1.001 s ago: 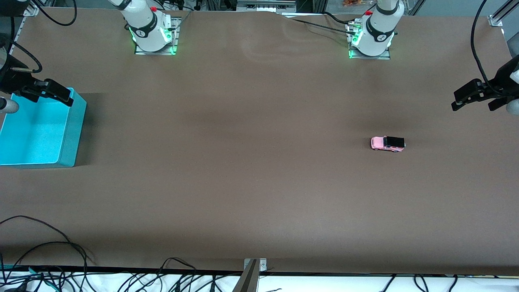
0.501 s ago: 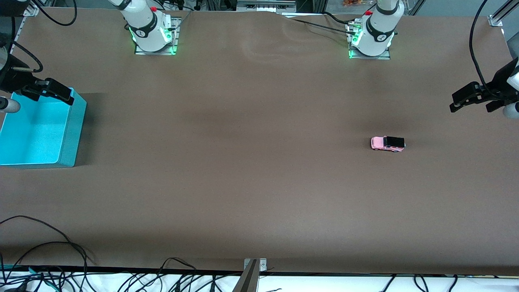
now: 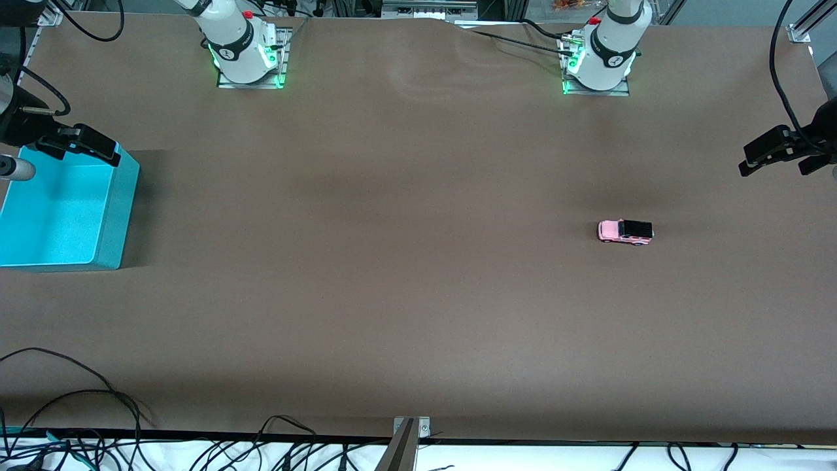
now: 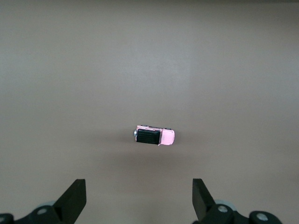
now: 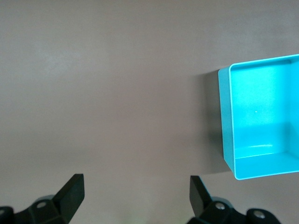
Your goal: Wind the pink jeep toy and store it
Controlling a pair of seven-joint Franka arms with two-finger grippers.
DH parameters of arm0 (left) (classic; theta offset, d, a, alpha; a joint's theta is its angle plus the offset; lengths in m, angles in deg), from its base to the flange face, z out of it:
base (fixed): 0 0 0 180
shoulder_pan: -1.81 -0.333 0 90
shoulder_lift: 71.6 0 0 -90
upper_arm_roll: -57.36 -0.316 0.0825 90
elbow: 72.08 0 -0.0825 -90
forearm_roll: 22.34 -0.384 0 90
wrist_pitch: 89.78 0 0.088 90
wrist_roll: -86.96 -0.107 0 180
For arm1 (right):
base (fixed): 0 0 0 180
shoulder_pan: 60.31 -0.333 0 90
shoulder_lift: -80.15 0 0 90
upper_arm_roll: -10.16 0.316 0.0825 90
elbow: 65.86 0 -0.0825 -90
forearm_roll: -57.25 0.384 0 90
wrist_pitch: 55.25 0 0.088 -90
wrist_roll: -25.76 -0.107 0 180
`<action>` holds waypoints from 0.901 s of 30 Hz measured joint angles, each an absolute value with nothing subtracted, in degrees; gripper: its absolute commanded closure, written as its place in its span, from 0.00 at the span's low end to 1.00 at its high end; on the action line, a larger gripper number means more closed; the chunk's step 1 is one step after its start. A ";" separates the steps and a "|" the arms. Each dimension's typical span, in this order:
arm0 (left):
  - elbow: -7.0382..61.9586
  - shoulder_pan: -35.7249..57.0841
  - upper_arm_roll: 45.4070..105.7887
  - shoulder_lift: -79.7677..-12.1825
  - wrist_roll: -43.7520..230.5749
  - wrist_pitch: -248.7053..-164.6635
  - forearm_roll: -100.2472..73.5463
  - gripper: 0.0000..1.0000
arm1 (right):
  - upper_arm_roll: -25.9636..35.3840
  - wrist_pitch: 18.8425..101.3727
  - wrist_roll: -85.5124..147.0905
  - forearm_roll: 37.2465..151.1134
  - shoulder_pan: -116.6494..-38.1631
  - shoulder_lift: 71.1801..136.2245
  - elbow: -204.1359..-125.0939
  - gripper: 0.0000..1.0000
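The pink jeep toy [image 3: 625,231], tiny with a black roof, stands on the brown table toward the left arm's end. In the left wrist view the jeep [image 4: 154,136] lies on bare table with nothing touching it. My left gripper [image 3: 775,167] hangs open high over the table at that end, well apart from the jeep. Its jaws [image 4: 138,200] stand wide with nothing between them. My right gripper [image 3: 78,145] hovers open over the rim of the turquoise bin [image 3: 123,209]. The right gripper [image 5: 135,198] holds nothing.
The turquoise bin [image 5: 225,121] has nothing in it and sits at the right arm's end of the table. Both arm bases [image 3: 245,55] [image 3: 598,62] stand along the edge farthest from the front camera. Loose cables [image 3: 98,405] trail along the edge nearest that camera.
The left gripper has drifted slightly outward toward its end of the table. The right gripper has shifted a little over the bin's rim. The jeep has not moved.
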State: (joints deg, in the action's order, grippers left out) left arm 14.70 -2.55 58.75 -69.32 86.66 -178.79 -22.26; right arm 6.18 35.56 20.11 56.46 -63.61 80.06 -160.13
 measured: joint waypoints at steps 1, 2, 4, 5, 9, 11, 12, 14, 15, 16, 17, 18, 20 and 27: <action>14.68 -2.55 58.75 -69.32 86.66 -178.79 -22.26 0.00 | 6.12 35.52 20.14 56.46 -63.61 80.06 -160.13 0.00; 14.66 -2.55 58.77 -69.32 86.66 -178.79 -22.26 0.00 | 6.08 35.45 20.16 56.46 -63.61 80.05 -160.12 0.00; 14.64 -2.54 58.82 -69.32 86.66 -178.77 -22.26 0.00 | 5.97 34.87 20.17 56.46 -63.60 80.08 -160.12 0.00; 14.64 -2.53 58.85 -69.32 86.66 -178.76 -22.26 0.00 | 5.93 34.42 20.17 56.46 -63.59 80.12 -160.07 0.00; 14.64 -2.48 58.91 -69.32 86.66 -178.65 -22.26 0.00 | 5.89 33.30 20.17 56.46 -63.59 80.44 -159.05 0.00; 14.66 -2.47 58.94 -69.29 86.66 -178.55 -22.26 0.00 | 5.87 32.89 20.17 56.46 -63.59 80.53 -158.54 0.00; 14.67 -2.47 58.96 -69.26 86.66 -178.47 -22.26 0.00 | 5.85 32.73 20.17 56.46 -63.59 80.54 -158.38 0.00; 14.75 -2.46 58.99 -69.21 86.66 -178.36 -22.26 0.00 | 5.85 32.46 20.17 56.47 -63.59 80.54 -158.21 0.00; 14.80 -2.45 59.00 -69.18 86.66 -178.34 -22.26 0.00 | 5.85 32.39 20.17 56.48 -63.59 80.54 -158.15 0.00; 14.84 -2.45 59.02 -69.14 86.66 -178.32 -22.26 0.00 | 5.85 32.33 20.17 56.49 -63.59 80.54 -158.11 0.00; 14.87 -2.45 59.02 -69.11 86.66 -178.31 -22.26 0.00 | 5.85 32.25 20.17 56.51 -63.59 80.54 -158.09 0.00; 14.90 -2.44 59.03 -69.08 86.66 -178.29 -22.26 0.00 | 5.85 32.14 20.17 56.53 -63.59 80.54 -158.07 0.00; 14.96 -2.44 59.03 -69.01 86.66 -178.28 -22.26 0.00 | 5.85 31.85 20.17 56.61 -63.59 80.55 -158.07 0.00; 15.30 -2.46 59.00 -68.83 86.64 -178.28 -22.26 0.00 | 5.90 31.58 20.17 56.85 -63.61 80.55 -158.04 0.00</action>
State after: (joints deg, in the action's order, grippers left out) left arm 15.30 -2.46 59.00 -68.83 86.64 -178.28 -22.26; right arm 5.90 31.58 20.17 56.85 -63.61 80.55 -158.04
